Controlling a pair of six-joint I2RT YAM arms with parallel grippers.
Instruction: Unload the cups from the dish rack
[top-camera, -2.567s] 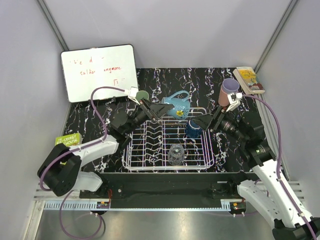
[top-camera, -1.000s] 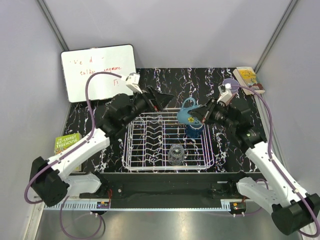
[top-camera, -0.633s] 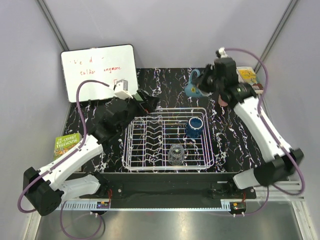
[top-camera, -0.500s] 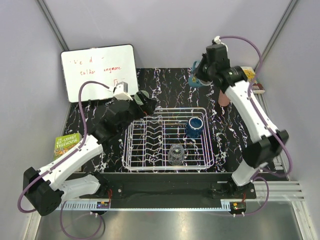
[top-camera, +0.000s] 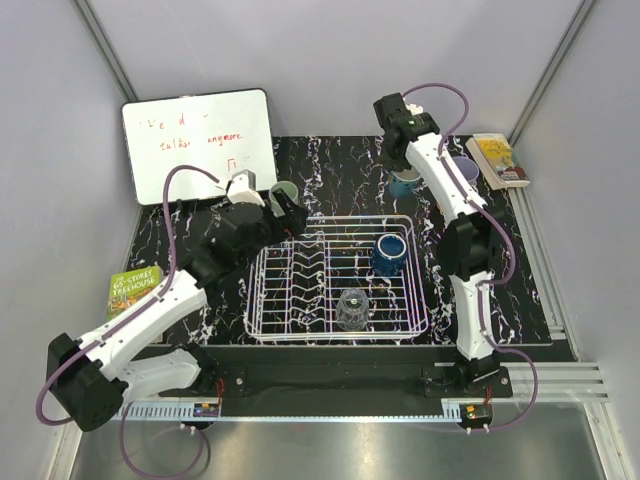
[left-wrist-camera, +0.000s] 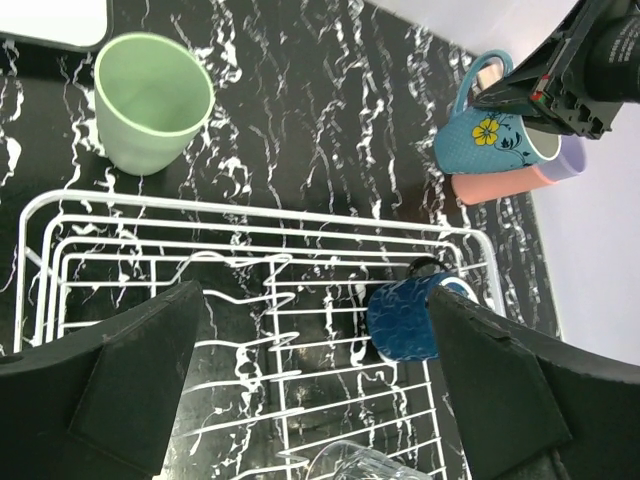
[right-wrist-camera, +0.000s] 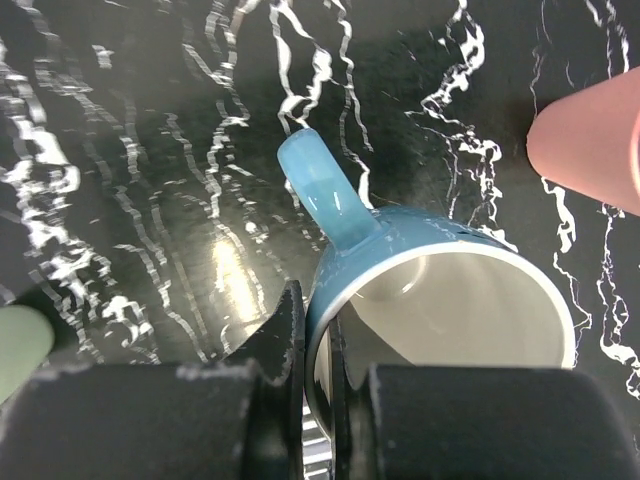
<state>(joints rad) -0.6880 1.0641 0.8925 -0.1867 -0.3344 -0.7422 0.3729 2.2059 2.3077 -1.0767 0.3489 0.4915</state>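
Right wrist view: the teal mug (right-wrist-camera: 450, 300) was pinched by its rim in the closed right gripper (right-wrist-camera: 316, 340), beside the salmon cup (right-wrist-camera: 590, 140) beyond the dish rack (left-wrist-camera: 250, 212) (set-down judged in hand; release needed next). The left gripper (left-wrist-camera: 315, 300) was spread wide, empty.

glossy teal mug (right-wrist-camera: 450, 300), white wire rack (top-camera: 300, 275), matt green cup (left-wrist-camera: 150, 100), shiny blk marble-look table (left-wrist-camera: 330, 110)

Bare worktop (top-camera: 340, 175) lies open between the green cup (top-camera: 284, 192) and the blue mug (top-camera: 404, 183); a pink cup (left-wrist-camera: 500, 185) stands just beside the mug's right. The rack's (top-camera: 300, 336) left half is open above its prongs.
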